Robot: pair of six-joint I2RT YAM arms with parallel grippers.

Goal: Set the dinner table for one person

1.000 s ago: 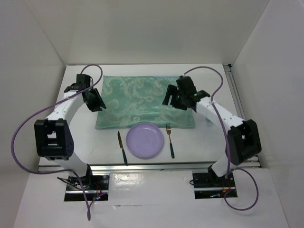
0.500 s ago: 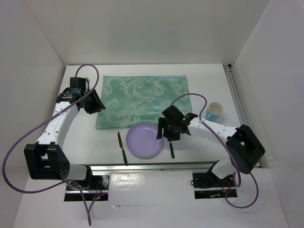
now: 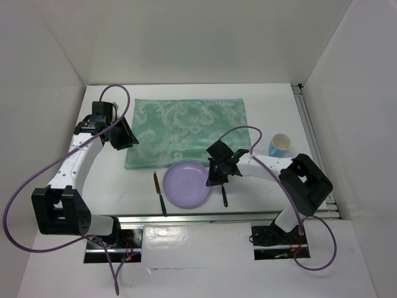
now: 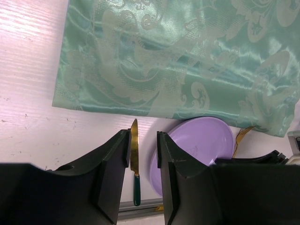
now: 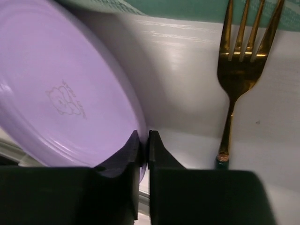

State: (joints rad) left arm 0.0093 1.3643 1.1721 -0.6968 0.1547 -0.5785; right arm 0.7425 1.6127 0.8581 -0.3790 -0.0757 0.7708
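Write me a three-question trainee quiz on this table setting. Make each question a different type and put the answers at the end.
1. True or false: the knife lies on the bare white table, to the left of the purple plate in the top view.
2. Multiple choice: what is the right claw closed on? A) the fork's handle. B) the purple plate's rim. C) the cup.
3. Fill in: the left claw hovers open, holding nothing, over the ____ edge of the teal patterned mat, as seen from the top view.

Key: 1 true. 2 B. 3 left.
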